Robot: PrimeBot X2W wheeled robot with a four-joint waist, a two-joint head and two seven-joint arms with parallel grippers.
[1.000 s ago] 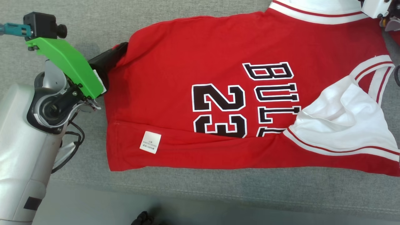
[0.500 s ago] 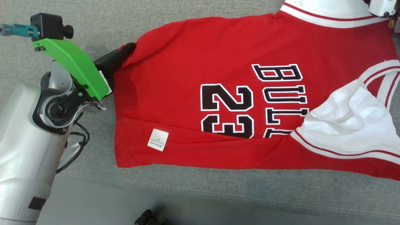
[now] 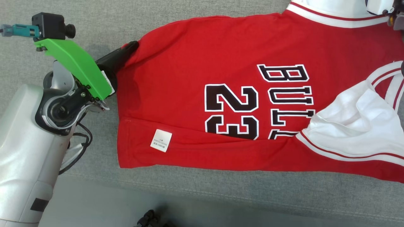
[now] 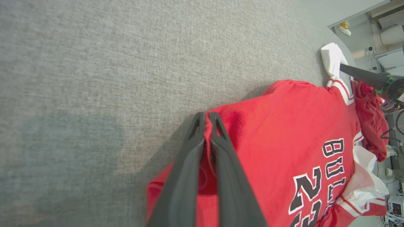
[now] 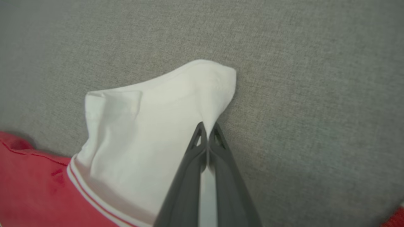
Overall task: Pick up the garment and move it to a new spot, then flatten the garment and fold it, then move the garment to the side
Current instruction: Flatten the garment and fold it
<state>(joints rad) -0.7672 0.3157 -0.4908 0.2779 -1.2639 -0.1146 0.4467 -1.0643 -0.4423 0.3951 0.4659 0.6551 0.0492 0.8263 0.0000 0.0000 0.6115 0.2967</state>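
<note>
The garment (image 3: 195, 78) is a red jersey with white sleeves and black "BULLS 23" lettering, lying spread on the grey cloth surface (image 3: 221, 189). My left gripper (image 3: 132, 45) is shut on the jersey's far left hem corner; in the left wrist view its fingers (image 4: 206, 116) pinch the red edge (image 4: 284, 126). My right gripper (image 5: 207, 126) is shut on the white sleeve (image 5: 142, 126), near the sleeve's end. From the left wrist view the right gripper (image 4: 341, 66) reaches onto that white sleeve at the jersey's far end. A white label (image 3: 161, 140) shows near the hem.
The grey surface has a seamed front edge (image 3: 252, 197), with paler floor (image 3: 94, 205) below it. A small dark object (image 3: 148, 218) lies on the floor. Lab equipment (image 4: 391, 47) stands beyond the surface's far end. Bare grey cloth (image 4: 94, 63) stretches past the hem.
My right gripper has gone from open to shut on the white sleeve. The whole head picture has shifted slightly to the right. The left grip on the hem is unchanged.
</note>
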